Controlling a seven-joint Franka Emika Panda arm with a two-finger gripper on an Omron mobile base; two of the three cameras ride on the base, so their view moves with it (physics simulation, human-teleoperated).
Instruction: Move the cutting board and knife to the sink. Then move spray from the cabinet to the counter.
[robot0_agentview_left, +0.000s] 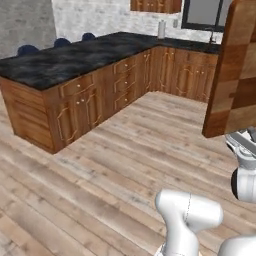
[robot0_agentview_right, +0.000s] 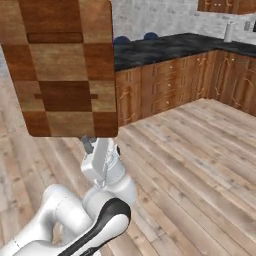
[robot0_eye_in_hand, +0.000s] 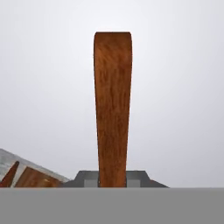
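My gripper (robot0_agentview_right: 98, 143) is shut on the lower edge of the cutting board (robot0_agentview_right: 65, 70), a checkered board of light and dark brown blocks, and holds it upright above the hand, over the wooden floor. In the left base view the cutting board (robot0_agentview_left: 234, 70) rises at the right edge above the gripper (robot0_agentview_left: 244, 138). The hand view looks along the cutting board (robot0_eye_in_hand: 113, 109) edge-on, clamped between the fingertips of the gripper (robot0_eye_in_hand: 113, 180). The black marble counter (robot0_agentview_left: 75, 57) runs in an L ahead. Knife, spray and sink basin are out of view.
Arched-panel lower cabinets (robot0_agentview_left: 80, 107) line the counter (robot0_agentview_right: 165, 47). A faucet (robot0_agentview_left: 212, 36) stands under a window at the back. A pale cylinder (robot0_agentview_left: 161, 30) is on the far counter. Blue stools (robot0_agentview_left: 27, 50) sit behind it. A wall cabinet (robot0_agentview_left: 155, 5) hangs at the top. Plank floor (robot0_agentview_left: 125, 150) lies open.
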